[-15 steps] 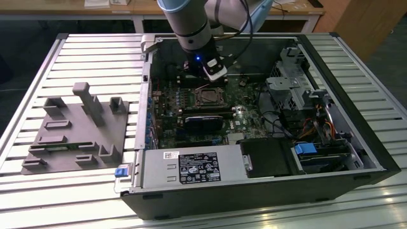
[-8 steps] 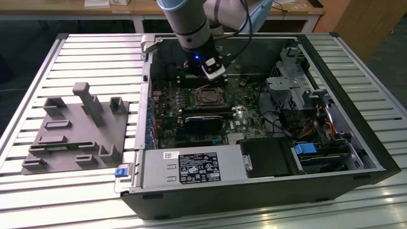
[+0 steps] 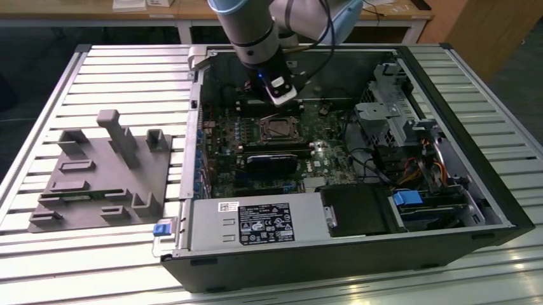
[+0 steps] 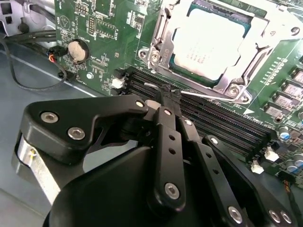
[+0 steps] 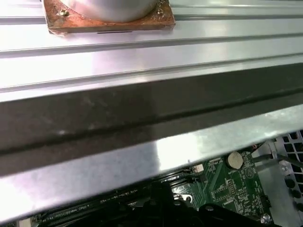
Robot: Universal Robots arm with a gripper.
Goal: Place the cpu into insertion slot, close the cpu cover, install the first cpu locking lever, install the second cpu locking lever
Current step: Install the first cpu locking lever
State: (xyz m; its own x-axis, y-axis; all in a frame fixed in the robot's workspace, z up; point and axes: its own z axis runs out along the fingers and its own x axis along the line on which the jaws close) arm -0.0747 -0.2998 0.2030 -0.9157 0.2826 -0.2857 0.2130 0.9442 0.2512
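The cpu (image 4: 208, 40) lies flat in the insertion slot (image 3: 276, 130) on the green board inside the open computer case. The cpu cover (image 4: 227, 84), a silver frame, lies down around the chip, whose metal top shows through the window. A thin silver locking lever (image 4: 213, 97) runs along the socket's edge beside the black memory slots. My gripper (image 4: 164, 97) is shut, its black fingertips together right at the hooked end of that lever. I cannot tell whether they touch it. In the exterior view the gripper (image 3: 284, 98) hangs just behind the socket.
Black memory slots (image 4: 213, 123) lie under the fingers. A coin battery (image 4: 78, 51) and loose cables (image 4: 28, 80) sit nearby. The case wall (image 5: 142, 113) rises close by. A grey fixture (image 3: 106, 171) stands outside the case on the exterior view's left, with the power supply (image 3: 254, 222) in front.
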